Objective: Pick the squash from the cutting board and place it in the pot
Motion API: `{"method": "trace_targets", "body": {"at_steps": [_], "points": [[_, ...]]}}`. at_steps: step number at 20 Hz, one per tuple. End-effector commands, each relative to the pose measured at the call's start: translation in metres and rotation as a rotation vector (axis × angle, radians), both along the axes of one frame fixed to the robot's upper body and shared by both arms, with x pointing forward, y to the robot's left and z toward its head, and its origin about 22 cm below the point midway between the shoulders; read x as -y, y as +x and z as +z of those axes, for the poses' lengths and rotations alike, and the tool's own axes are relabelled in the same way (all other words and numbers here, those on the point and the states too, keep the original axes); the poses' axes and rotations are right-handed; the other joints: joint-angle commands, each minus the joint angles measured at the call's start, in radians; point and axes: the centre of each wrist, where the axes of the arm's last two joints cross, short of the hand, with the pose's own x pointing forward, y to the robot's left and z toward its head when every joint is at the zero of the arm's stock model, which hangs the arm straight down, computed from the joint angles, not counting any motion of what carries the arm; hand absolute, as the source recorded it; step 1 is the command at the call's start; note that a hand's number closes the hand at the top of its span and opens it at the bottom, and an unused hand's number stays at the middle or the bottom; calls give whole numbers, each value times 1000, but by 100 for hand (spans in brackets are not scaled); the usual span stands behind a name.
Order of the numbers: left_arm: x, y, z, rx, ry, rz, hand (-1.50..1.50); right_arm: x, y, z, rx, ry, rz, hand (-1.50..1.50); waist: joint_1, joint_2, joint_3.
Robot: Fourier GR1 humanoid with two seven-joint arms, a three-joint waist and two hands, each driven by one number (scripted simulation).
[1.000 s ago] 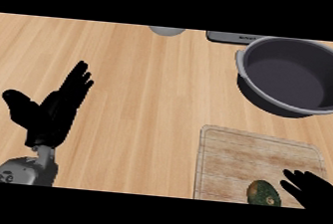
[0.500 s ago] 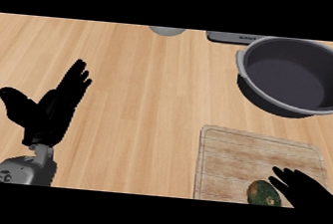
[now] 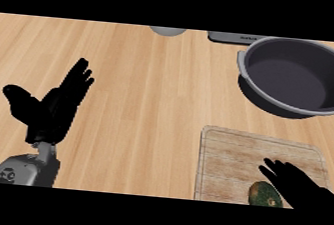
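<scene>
I see the squash [image 3: 264, 195] low on the cutting board [image 3: 233, 155], near its front edge, just to the left of my right hand [image 3: 300, 189]. That hand is about as near as my left hand [image 3: 55, 107], which rests wide open over the tabletop [image 3: 150, 83]. My right hand's fingers are spread straight and hold nothing. The pot [image 3: 300, 76] sits beyond the board, well apart from the squash.

looks like a kitchen: light wooden plank countertop [image 3: 150, 83], dark grey round metal pot [image 3: 295, 78], pale rectangular wooden cutting board [image 3: 232, 160].
</scene>
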Motion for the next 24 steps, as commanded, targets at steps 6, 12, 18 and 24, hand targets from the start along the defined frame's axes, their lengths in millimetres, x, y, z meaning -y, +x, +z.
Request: {"method": "trace_targets", "body": {"at_steps": [6, 12, 18, 24], "points": [[4, -1, 1, 7, 6, 5, 0, -27, 6, -22, -29, -130, -5, -150, -1, 0, 0], [-18, -14, 2, -6, -1, 1, 0, -11, 15, -48, -62, -181, -10, -150, 2, 0, 0], [-12, -15, -7, 2, -3, -1, 0, -29, 20, -63, -62, -169, 0, -150, 1, 0, 0], [-2, -5, -1, -2, -1, -8, 0, -31, 32, -69, 12, -50, 123, 150, 1, 0, 0]]}}
